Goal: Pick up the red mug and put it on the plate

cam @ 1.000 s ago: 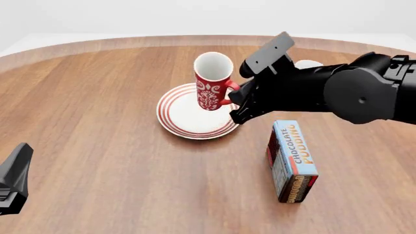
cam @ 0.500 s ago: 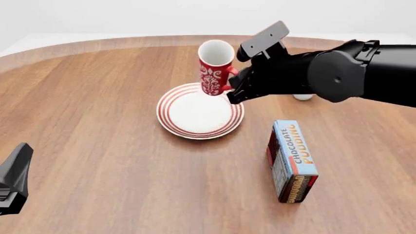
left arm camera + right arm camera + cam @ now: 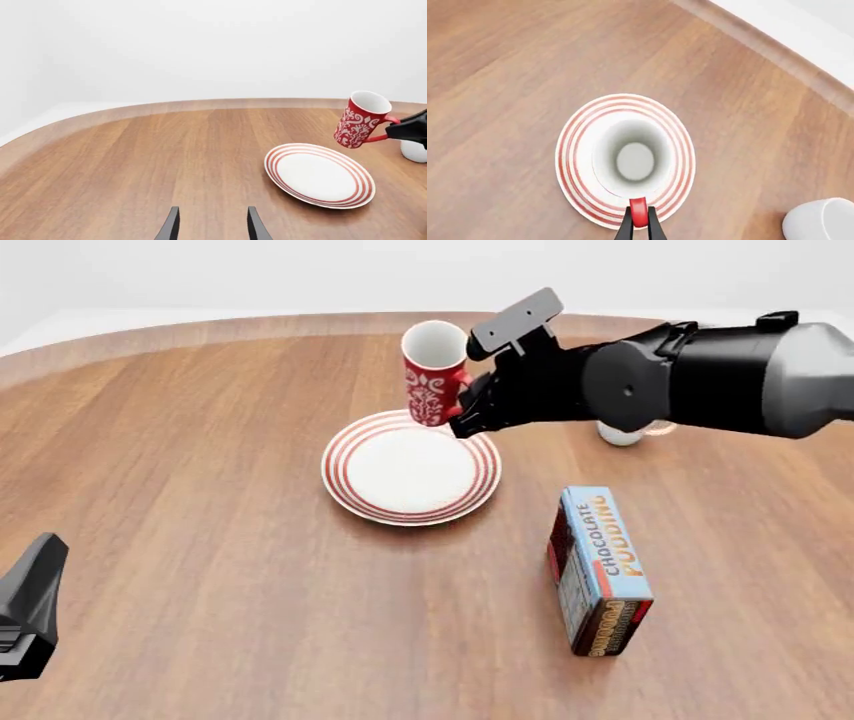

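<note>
The red mug (image 3: 431, 380) with its white pattern hangs in the air, roughly upright, over the far part of the plate (image 3: 411, 468). My right gripper (image 3: 463, 412) is shut on the mug's red loop handle (image 3: 638, 212). The right wrist view looks down into the mug's white interior (image 3: 635, 161), with the ringed plate (image 3: 570, 150) beneath it. From the left wrist, the mug (image 3: 360, 120) shows clear of the table beside the plate (image 3: 319, 175). My left gripper (image 3: 212, 227) is open and empty, low at the near left (image 3: 27, 610), far from both.
A plain white mug (image 3: 621, 433) stands on the table behind the right arm, right of the plate (image 3: 820, 220). A blue chocolate pudding box (image 3: 601, 565) lies at the near right. The wooden table's far edge (image 3: 267, 325) runs straight behind the mug.
My right gripper has risen with the red mug, from low over the plate to higher above its far edge, and the arm has swung back. The left arm has not moved.
</note>
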